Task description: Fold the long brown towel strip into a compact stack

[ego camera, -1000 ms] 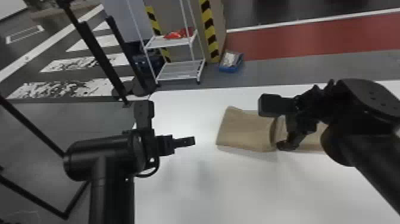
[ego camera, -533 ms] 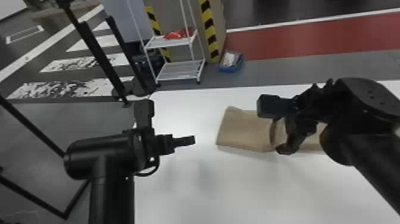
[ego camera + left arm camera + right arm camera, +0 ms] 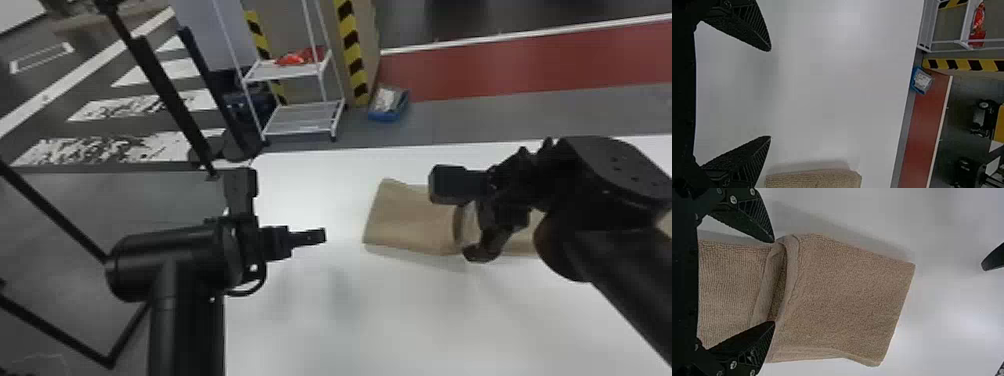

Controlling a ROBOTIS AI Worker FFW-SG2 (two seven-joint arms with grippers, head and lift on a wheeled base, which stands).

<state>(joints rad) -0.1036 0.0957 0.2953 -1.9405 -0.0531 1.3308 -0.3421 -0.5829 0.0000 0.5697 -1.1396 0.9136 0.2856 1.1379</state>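
Towel strip lay part-folded on the white table beneath my wide-spread right hand, and, with my left hand also wide, I judged the cloth light and limp, best pinched through its layers at the raised fold.

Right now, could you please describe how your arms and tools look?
The left arm and right arm are black and rounded; a thin black cable loops near the left wrist. The left tool and right tool each have two black, tapering fingers with ribbed sides. Pale screws dot the right one.
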